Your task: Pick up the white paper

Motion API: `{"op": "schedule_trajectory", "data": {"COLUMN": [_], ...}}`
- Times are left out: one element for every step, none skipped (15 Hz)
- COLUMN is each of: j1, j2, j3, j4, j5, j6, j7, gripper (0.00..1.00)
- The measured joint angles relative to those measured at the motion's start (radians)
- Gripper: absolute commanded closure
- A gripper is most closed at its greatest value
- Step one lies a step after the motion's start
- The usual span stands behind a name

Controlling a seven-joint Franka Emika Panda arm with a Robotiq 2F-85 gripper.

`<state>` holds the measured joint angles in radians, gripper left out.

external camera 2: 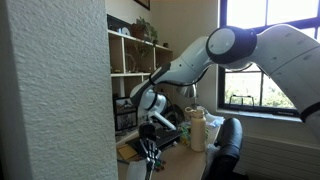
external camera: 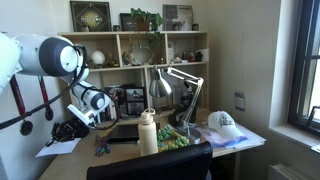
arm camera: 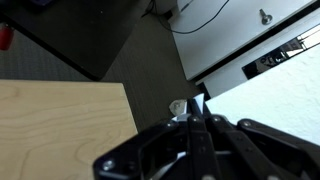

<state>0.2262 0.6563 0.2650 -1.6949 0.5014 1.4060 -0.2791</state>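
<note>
The white paper [external camera: 55,149] is a thin flat sheet hanging at the left end of the desk, just under my gripper [external camera: 66,133]. In the wrist view the fingers [arm camera: 197,112] are pressed together on the sheet's edge, and only a small corner of the paper shows, with the white wall to the right. In an exterior view the gripper [external camera 2: 150,152] points down near the wall. I can make out the paper there.
A white bottle [external camera: 148,132] stands mid-desk. A white cap [external camera: 222,121] lies on pale papers [external camera: 245,138] at the far end. A desk lamp [external camera: 185,80] and shelves [external camera: 140,60] stand behind. The wooden desk top [arm camera: 60,130] shows beside the gripper.
</note>
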Motion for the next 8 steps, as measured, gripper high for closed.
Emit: {"op": "schedule_trajectory", "data": {"j1": [0.01, 0.019, 0.027, 0.033, 0.037, 0.038, 0.038, 0.038], "j2": [-0.005, -0.01, -0.014, -0.019, -0.022, -0.025, -0.027, -0.028], "j3": [0.0, 0.0, 0.001, 0.0, 0.0, 0.0, 0.0, -0.001], "j4": [0.0, 0.0, 0.0, -0.001, -0.001, -0.001, -0.002, -0.002], "j5": [-0.01, -0.018, -0.025, -0.028, -0.028, -0.028, -0.028, -0.028], "j6": [0.001, 0.004, 0.009, 0.017, 0.026, 0.03, 0.032, 0.033], "j7": [0.011, 0.018, 0.031, 0.044, 0.052, 0.053, 0.053, 0.053], "gripper": [0.75, 0.75, 0.75, 1.0, 1.0, 1.0, 1.0, 0.75]}}
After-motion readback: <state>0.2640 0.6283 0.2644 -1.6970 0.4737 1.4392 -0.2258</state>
